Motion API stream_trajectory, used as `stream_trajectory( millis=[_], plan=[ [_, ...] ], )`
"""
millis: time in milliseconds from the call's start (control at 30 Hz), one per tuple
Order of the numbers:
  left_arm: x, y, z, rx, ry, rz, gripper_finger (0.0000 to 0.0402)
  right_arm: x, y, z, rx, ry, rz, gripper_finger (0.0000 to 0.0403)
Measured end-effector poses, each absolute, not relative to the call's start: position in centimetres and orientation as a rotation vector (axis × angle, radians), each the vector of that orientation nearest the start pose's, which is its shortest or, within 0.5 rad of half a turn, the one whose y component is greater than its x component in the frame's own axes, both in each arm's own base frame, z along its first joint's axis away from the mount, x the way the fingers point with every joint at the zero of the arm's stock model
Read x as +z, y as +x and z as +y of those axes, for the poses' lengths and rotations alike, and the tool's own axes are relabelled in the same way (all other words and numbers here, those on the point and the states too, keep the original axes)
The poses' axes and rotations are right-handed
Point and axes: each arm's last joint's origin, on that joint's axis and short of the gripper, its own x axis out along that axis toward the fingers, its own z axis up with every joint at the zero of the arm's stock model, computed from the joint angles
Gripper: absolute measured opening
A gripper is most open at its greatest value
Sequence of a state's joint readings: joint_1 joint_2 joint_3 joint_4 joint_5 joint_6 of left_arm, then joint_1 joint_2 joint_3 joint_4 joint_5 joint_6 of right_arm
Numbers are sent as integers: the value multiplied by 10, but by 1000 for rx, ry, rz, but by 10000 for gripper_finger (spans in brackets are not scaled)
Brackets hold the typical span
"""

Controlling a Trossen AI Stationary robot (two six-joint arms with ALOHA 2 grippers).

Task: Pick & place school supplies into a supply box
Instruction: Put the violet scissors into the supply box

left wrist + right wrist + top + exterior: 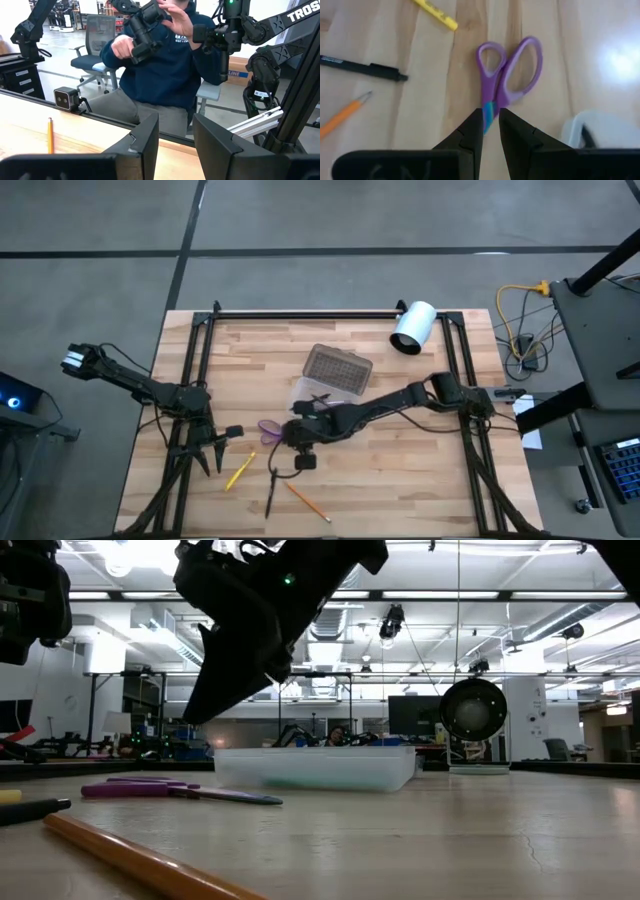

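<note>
R gripper [491, 131] poised over purple scissors [506, 75] just beside supply box [333, 377], fingers [470, 131] slightly apart w/ nothing between them. Yellow pen [239, 471], black pen [270, 494] & orange pencil [309, 502] lying on table [420, 470] near scissors, on far side from box. L gripper [212, 448] parked well apart from box at table edge, fingers [145, 145] open, holding nothing

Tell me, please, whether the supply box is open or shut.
Open: the supply box has its grey dotted lid swung back flat beside the clear tray.
</note>
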State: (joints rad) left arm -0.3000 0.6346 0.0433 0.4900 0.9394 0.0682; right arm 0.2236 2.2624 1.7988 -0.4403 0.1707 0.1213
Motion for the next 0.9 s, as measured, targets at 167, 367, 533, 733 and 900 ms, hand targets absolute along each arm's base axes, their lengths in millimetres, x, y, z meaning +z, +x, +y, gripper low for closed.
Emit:
stream_trajectory(
  millis=[167, 367, 533, 733, 900],
  plan=[
    [165, 116, -60, -1241, 25, 60, 105, 171, 475, 109, -17, 33, 973, 54],
    [165, 116, -60, -1241, 25, 60, 105, 166, 470, 114, -11, 26, 1017, 54],
    [165, 116, -60, -1241, 25, 61, 105, 165, 468, 114, -31, 68, 1036, 55],
    [165, 116, -60, -1241, 25, 60, 105, 156, 463, 117, -36, 69, 1064, 87],
    [165, 116, -60, -1241, 25, 60, 105, 156, 463, 118, -56, 136, 1067, 122]
  ],
)
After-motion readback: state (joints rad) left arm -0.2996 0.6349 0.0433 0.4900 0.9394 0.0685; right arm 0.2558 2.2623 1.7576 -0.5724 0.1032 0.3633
